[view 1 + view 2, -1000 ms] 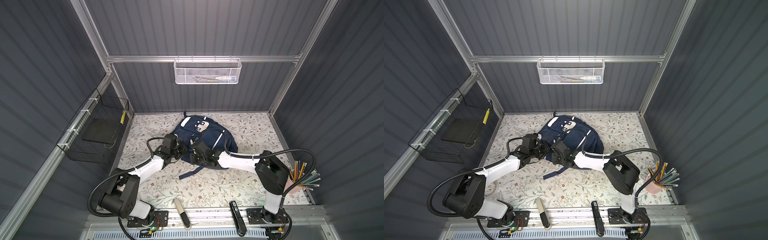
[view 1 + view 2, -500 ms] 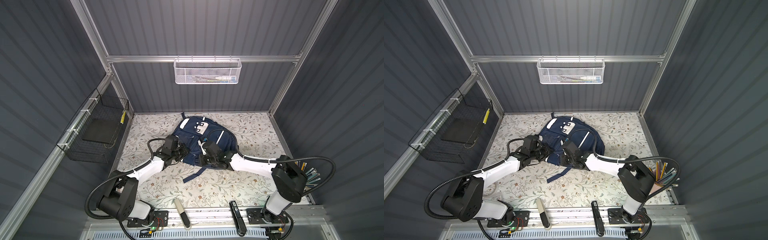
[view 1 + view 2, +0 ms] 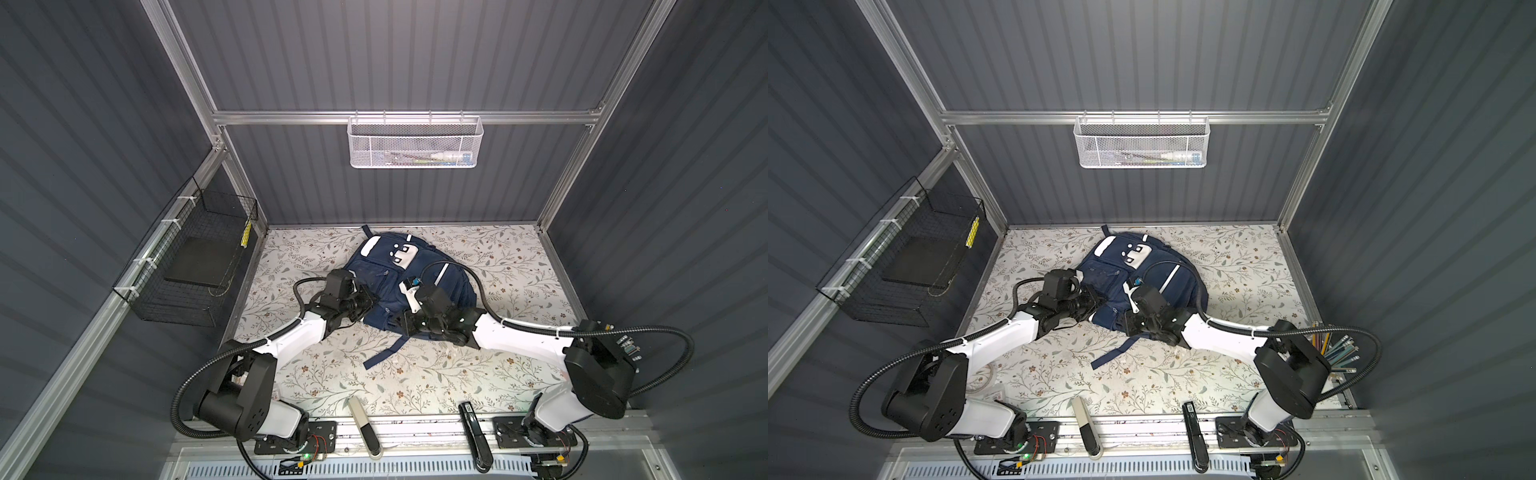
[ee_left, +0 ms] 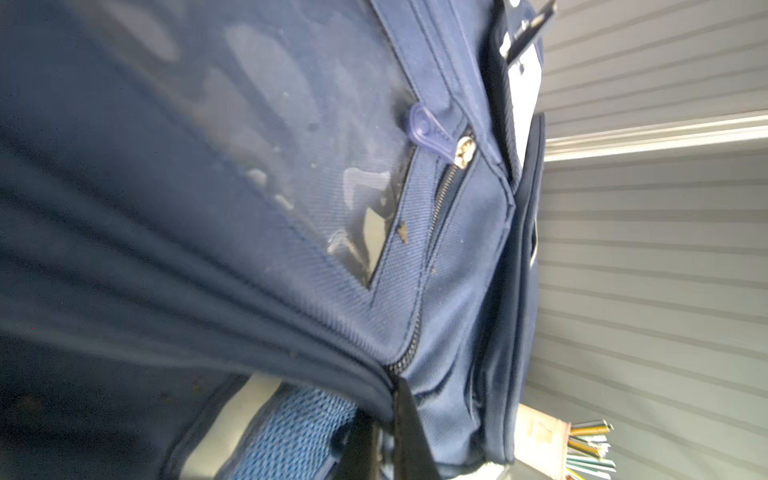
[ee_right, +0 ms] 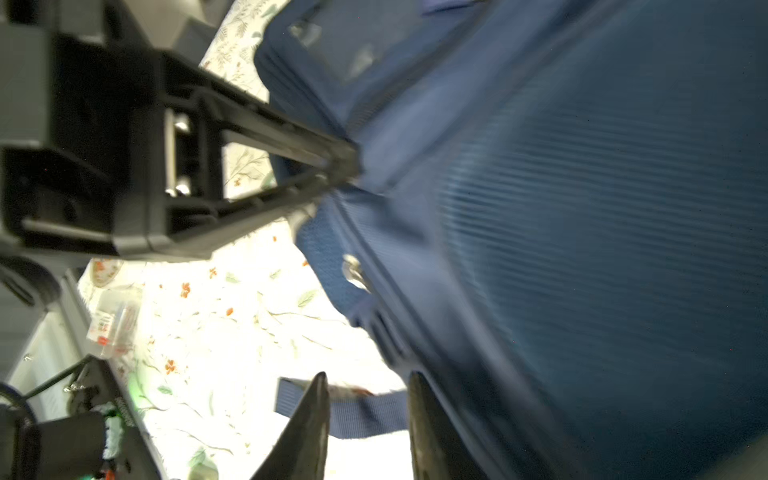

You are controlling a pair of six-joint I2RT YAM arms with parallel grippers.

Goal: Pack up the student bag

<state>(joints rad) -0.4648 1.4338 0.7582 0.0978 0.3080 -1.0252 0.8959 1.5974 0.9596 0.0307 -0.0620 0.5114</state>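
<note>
In both top views the student bag [image 3: 378, 270] is seen lying flat on the floral worktop [image 3: 498, 374], toward the rear and near the middle, with a loose strap [image 3: 384, 353] trailing forward. The left gripper [image 3: 366, 300] is set against the bag's left edge and the right gripper [image 3: 1128, 326] against its near edge; how the jaws stand cannot be read from above. A white mesh basket [image 3: 415, 143] is hung on the rear rail and a black wire basket [image 3: 195, 266] on the left wall. In a top view a cup of pencils [image 3: 1337, 349] is seen at the worktop's right edge.

In the left wrist view the left gripper [image 4: 388, 419] is shown clenched on a fold of the bag's navy fabric beside a zip line. A translucent zip pull [image 4: 432, 133] is seen further along the pocket, whose zip appears closed.

In the right wrist view, which is blurred, the right gripper [image 5: 368, 411] is shown released. Its fingers are parted with nothing pinched, and the strap [image 5: 291, 395] is visible beyond the gap. The left gripper [image 5: 345, 166] is seen there clamped on the bag's edge.

The step in hand is judged to be the opening of the bag, with nothing visibly packed yet. For the next move, the right gripper would probably need to be brought to a zip pull and closed on it. The pull would then be drawn along while the fabric is held taut by the left gripper.
</note>
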